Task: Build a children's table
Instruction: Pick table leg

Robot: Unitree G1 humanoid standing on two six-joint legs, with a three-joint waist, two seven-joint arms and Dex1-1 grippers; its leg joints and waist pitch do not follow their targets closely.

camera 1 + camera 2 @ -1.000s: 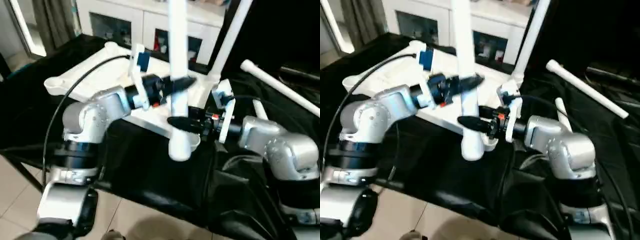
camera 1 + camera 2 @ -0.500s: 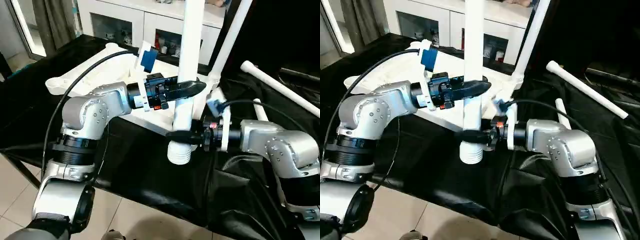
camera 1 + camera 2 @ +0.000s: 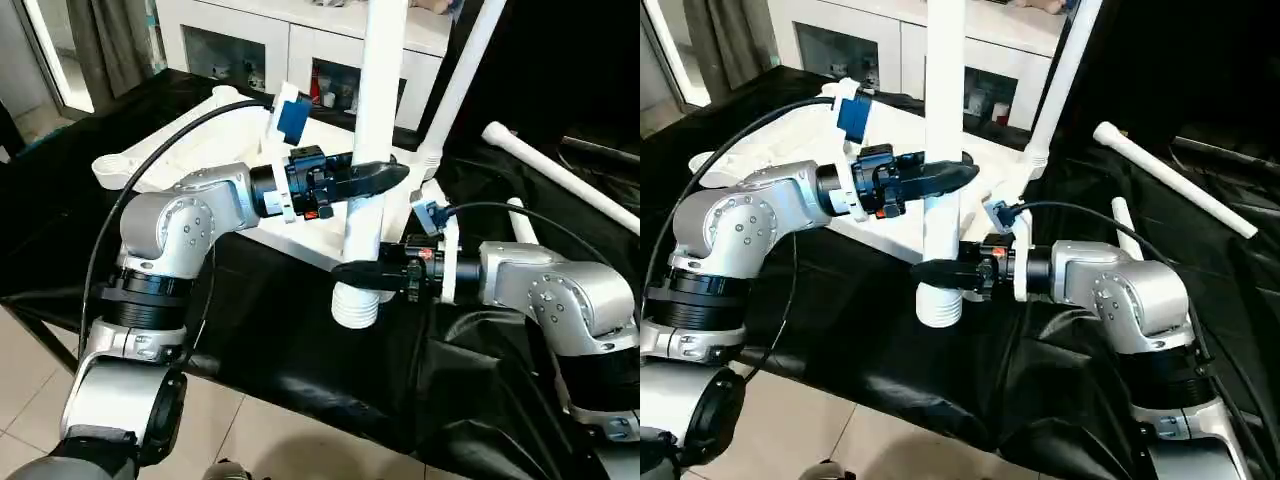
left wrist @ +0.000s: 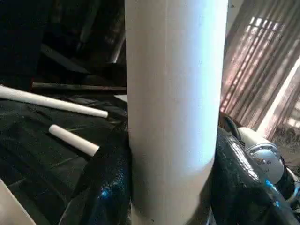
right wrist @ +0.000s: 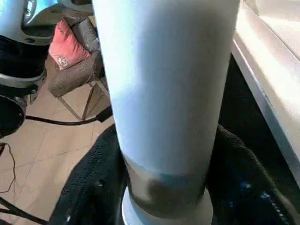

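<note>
The children's table lies in parts on a black-covered table. Its white tabletop (image 3: 190, 150) rests upside down, and one leg (image 3: 465, 70) stands in a far corner socket. A second white leg (image 3: 380, 90) is held upright just off the tabletop's near corner. My left gripper (image 3: 385, 178) is shut on its middle, black fingers (image 4: 105, 183) pressed to both sides. Lower down, my right gripper (image 3: 352, 272) is shut on the same leg just above its ribbed end (image 3: 355, 308), fingers (image 5: 93, 187) hugging it. Two loose legs (image 3: 560, 175) (image 3: 520, 220) lie on the cloth to the right.
A white glass-fronted cabinet (image 3: 250, 50) stands behind the table. The black cloth (image 3: 300, 340) hangs over the table's front edge, with tiled floor (image 3: 30, 400) below at the left. A black cable (image 3: 150, 190) loops over my left arm.
The right gripper's fingers have drawn in onto the leg's lower part. The left gripper has kept its hold. The arms and the held leg have shifted a little.
</note>
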